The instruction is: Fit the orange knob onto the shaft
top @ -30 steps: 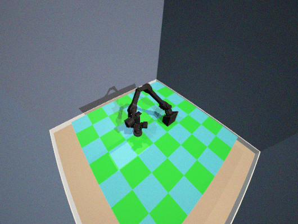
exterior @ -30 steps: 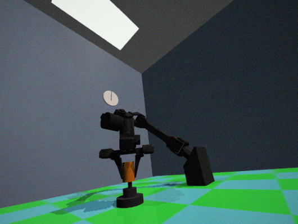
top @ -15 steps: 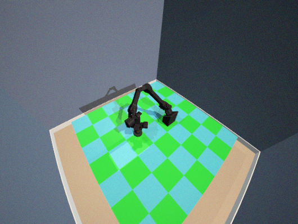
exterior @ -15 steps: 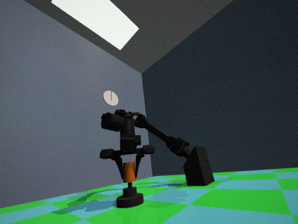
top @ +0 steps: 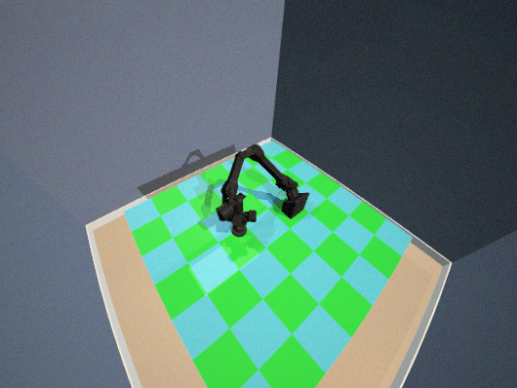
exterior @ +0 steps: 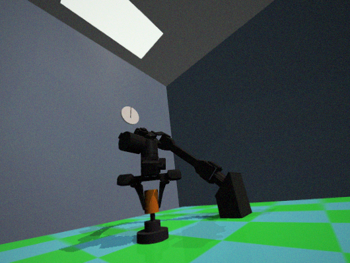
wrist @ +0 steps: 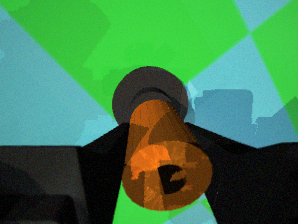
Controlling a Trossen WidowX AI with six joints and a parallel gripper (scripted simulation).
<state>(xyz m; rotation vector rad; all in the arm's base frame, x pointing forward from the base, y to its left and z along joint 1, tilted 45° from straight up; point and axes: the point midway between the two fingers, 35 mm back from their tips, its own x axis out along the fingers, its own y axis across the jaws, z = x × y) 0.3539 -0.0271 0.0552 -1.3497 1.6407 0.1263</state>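
The orange knob (exterior: 152,201) (wrist: 162,127) is upright between the fingers of my gripper (exterior: 152,209), which is shut on it. In the wrist view its top face shows a dark hole with a straight side at the left. The dark shaft (exterior: 152,217) stands up from the round pedestal (exterior: 152,236) (wrist: 127,90) (top: 239,233). The knob's lower end is at the shaft's top, and a length of shaft shows between knob and pedestal. Whether the shaft's tip is inside the hole is hidden, and so is its flat side.
The arm's base (top: 296,206) (exterior: 234,196) stands behind the pedestal, to the right in the top and exterior views. The arm arches up from it and comes down over the pedestal. A low pale rim (top: 111,297) borders the checkered surface and its tan side strips.
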